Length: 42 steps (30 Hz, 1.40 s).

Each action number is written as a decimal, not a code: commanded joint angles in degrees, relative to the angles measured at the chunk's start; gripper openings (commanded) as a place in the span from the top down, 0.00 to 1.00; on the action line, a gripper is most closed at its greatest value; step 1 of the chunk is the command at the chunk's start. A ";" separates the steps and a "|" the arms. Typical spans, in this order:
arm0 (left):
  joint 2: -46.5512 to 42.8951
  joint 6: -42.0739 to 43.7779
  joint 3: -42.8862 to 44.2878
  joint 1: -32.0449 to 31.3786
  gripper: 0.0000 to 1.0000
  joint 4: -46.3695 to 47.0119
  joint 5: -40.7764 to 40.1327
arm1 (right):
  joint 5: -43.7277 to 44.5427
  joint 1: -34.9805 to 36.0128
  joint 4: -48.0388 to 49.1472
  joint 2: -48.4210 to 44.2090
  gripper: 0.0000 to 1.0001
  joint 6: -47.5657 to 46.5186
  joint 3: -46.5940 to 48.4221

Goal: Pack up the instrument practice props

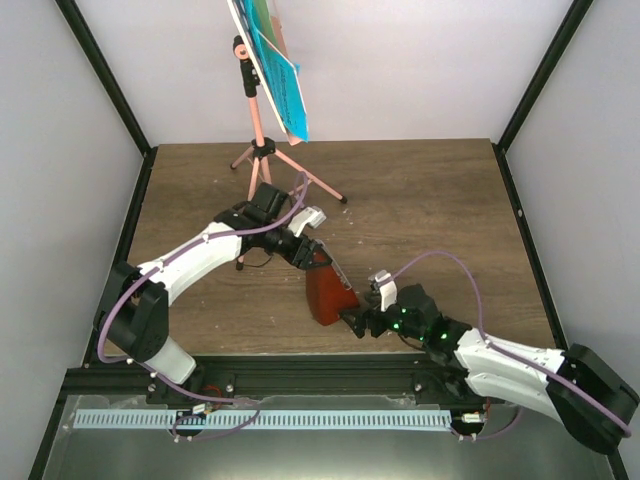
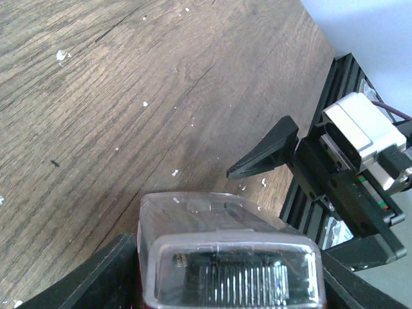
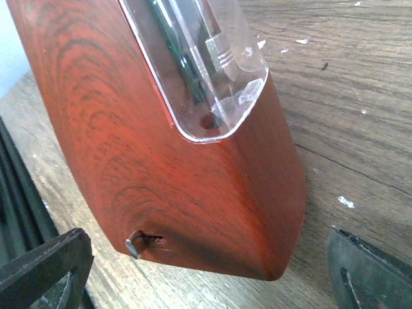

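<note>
Leaning metronome, top in left gripper

A brown wooden surface sits between pale walls. At the back stands a pink music stand on three thin legs. Blue pages lean on its top part. Nearer the front is a small red-brown metronome. The left pincer is right on the thin top end of the metronome. The right pincer is low down, just beside the metronome's wide bottom, with its fingers spread apart. The left arm and right arm are white.
</note>
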 commanded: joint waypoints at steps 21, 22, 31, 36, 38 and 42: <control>1.05 2.59 -0.66 0.16 0.59 -4.01 -4.27 | 16.23 10.77 7.09 14.98 0.01 -8.41 5.35; 1.06 2.56 -0.71 0.11 0.59 -4.00 -4.29 | 16.67 10.93 6.95 15.27 0.01 -8.30 5.47; 1.15 2.58 -0.80 0.18 0.59 -3.84 -4.05 | 19.33 11.56 6.60 16.37 0.18 -7.13 5.43; 1.15 2.56 -0.81 0.16 0.60 -3.74 -3.90 | 20.67 11.72 6.24 15.57 0.30 -6.44 5.02; 1.26 2.67 -0.89 0.11 0.60 -3.76 -3.80 | 20.85 11.74 6.29 15.10 0.34 -6.27 4.82; 1.07 3.07 -0.98 0.04 0.60 -3.59 -2.72 | 20.76 11.75 6.81 14.44 0.39 -6.26 4.35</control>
